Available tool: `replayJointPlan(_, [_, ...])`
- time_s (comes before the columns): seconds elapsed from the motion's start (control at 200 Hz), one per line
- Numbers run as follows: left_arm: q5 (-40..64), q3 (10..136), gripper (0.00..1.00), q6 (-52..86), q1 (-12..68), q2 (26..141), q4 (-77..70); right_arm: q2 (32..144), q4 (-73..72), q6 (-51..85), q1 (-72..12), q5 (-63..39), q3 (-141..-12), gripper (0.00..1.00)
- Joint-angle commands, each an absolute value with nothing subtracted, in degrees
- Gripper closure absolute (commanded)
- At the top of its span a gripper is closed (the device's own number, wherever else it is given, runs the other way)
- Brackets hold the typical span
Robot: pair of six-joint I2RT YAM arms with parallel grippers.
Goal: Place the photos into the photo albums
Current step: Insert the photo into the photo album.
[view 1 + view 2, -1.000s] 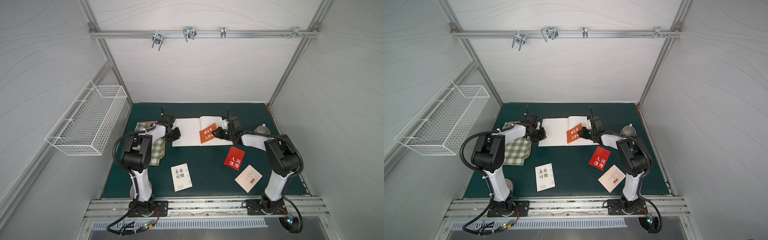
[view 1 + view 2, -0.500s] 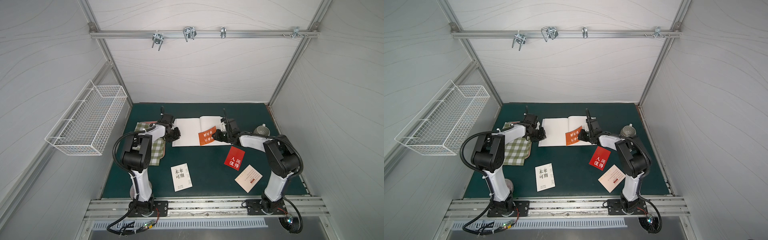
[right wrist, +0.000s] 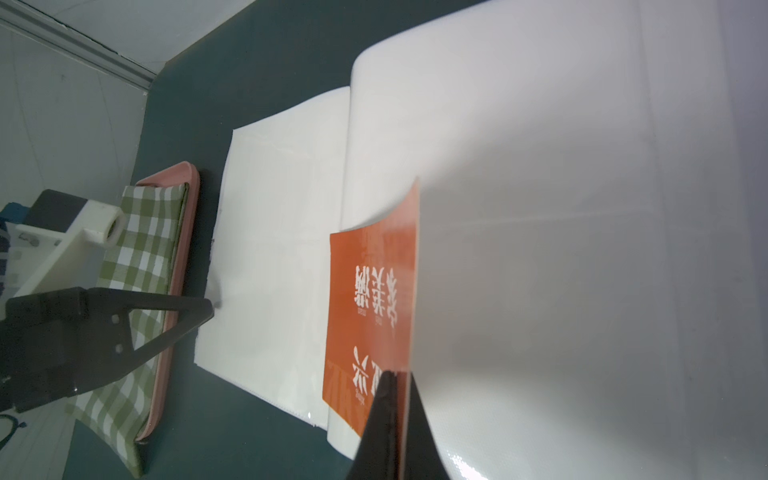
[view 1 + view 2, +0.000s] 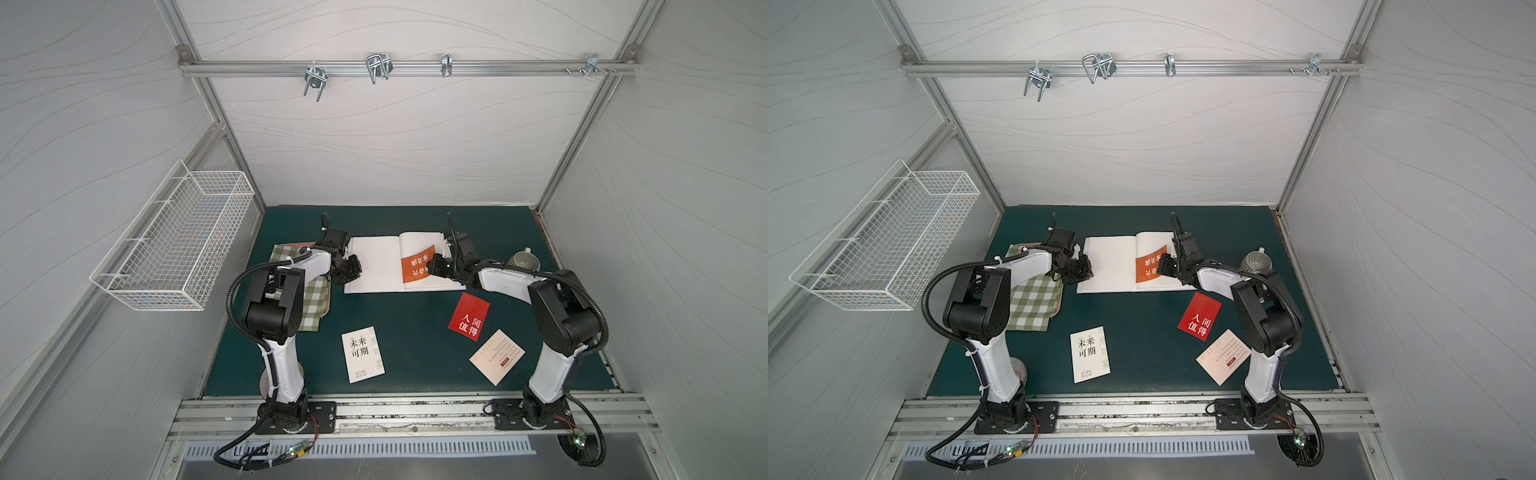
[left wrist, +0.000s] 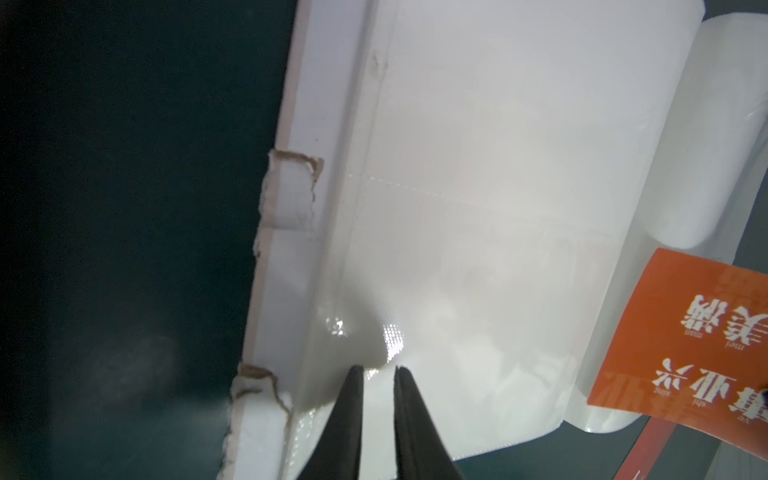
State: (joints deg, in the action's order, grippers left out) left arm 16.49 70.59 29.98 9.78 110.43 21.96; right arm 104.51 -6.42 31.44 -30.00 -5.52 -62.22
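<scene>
Orange photo: you're bringing it to the sleeve on the album right-hand page, far end not yet under the film.
Right gripper: jaws clamped on the card's near edge, holding it above the page.
Left gripper: you're pinning the left page's outer corner, jaws nearly closed; I'm judging that's holding the book steady.
Red photo, white photo, cream photo: lying loose on the mat, waiting.

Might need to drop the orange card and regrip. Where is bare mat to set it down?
Bare mat lies between the white card and the red card, below the album. More lies behind the album. It is crowded around the cream card and the right arm.
</scene>
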Motion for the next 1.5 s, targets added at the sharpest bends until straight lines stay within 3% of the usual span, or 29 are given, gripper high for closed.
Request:
replayJointPlan(0.0, [17.2,70.7,0.81,31.1,9.3,111.8,20.5,103.5,-5.5,27.2,-32.6,1.0,-62.7,1.0])
replayJointPlan(0.475, [17.2,69.9,0.81,31.4,9.3,111.5,20.1,101.9,-13.0,27.4,-36.0,9.7,-55.8,1.0])
replayJointPlan(0.815, [17.6,69.6,0.81,31.7,9.3,111.8,19.9,103.8,-8.4,32.5,-35.4,1.7,-57.8,1.0])
replayJointPlan(1.33, [17.9,69.5,0.81,32.1,9.3,112.1,19.7,104.5,-5.2,38.4,-33.7,-2.5,-56.7,1.0])
replayJointPlan(1.495, [17.6,69.4,0.81,32.0,9.3,112.1,19.9,102.5,-4.7,38.5,-33.5,0.3,-54.9,1.0])
